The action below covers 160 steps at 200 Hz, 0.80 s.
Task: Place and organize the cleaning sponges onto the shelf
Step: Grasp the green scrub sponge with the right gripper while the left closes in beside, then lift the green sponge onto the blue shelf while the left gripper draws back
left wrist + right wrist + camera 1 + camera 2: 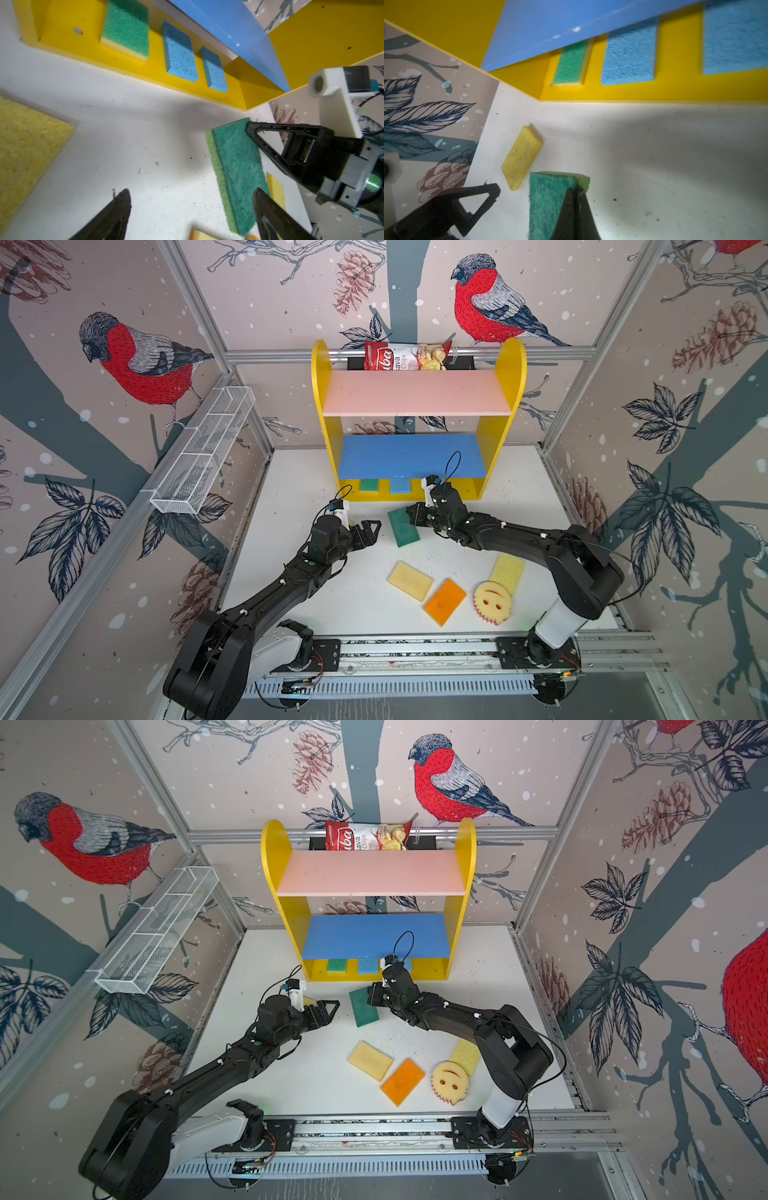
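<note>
The shelf [321, 406] stands at the back of the table, its pink and blue boards bare. On its yellow base lie a green sponge [126, 29] and two blue sponges [179, 52] [214, 70]. My right gripper [576, 190] is shut on the edge of a dark green sponge [402, 529] just in front of the shelf. My left gripper [190, 194] is open beside that sponge, with nothing between its fingers. A small yellow sponge [521, 158] lies close to it. Nearer the front lie a pale yellow sponge [410, 580], an orange sponge [444, 601], a yellow-green sponge [508, 570] and the round smiley sponge [493, 602].
A red-and-white chips bag [407, 356] sits in a black basket [353, 363] behind the shelf's top. A white wire-mesh basket [203, 456] hangs on the left wall. The arms' base rail [415, 649] runs along the table's front edge.
</note>
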### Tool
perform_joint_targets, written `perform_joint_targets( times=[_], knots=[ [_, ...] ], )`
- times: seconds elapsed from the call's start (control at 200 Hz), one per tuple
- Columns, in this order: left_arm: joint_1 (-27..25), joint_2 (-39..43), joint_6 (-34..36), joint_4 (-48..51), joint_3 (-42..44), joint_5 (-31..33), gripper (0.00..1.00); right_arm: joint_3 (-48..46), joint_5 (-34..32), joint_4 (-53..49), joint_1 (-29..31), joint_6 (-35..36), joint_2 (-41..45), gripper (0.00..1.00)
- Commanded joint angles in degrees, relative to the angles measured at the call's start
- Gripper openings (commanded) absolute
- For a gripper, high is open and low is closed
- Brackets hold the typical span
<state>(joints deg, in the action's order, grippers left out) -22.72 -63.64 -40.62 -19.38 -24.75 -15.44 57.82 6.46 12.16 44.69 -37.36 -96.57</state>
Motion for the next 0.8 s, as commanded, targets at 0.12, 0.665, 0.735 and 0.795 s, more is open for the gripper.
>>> perform_joint_targets(
  times=[0.12,0.665,0.735,0.795],
  knots=[
    [-0.1,-0.4,-3.6,-10.9,0.3,-6.1,0.9,3.1,4.4,4.6,2.3,2.0,0.0,0.0],
    [-0.2,-3.0,-4.0,-10.7,-3.6,-5.8,0.08,1.1,7.7,11.5,3.5,-0.5,1.9,0.32],
    [-0.1,-2.3,-4.1,-10.4,-3.6,-5.9,0.07,-1.4,8.0,13.4,2.3,-1.3,3.8,0.49],
    [0.1,-1.4,-3.8,-10.8,-3.3,-5.8,0.06,-3.4,9.3,15.0,0.8,-2.2,5.2,0.55]
  ],
)
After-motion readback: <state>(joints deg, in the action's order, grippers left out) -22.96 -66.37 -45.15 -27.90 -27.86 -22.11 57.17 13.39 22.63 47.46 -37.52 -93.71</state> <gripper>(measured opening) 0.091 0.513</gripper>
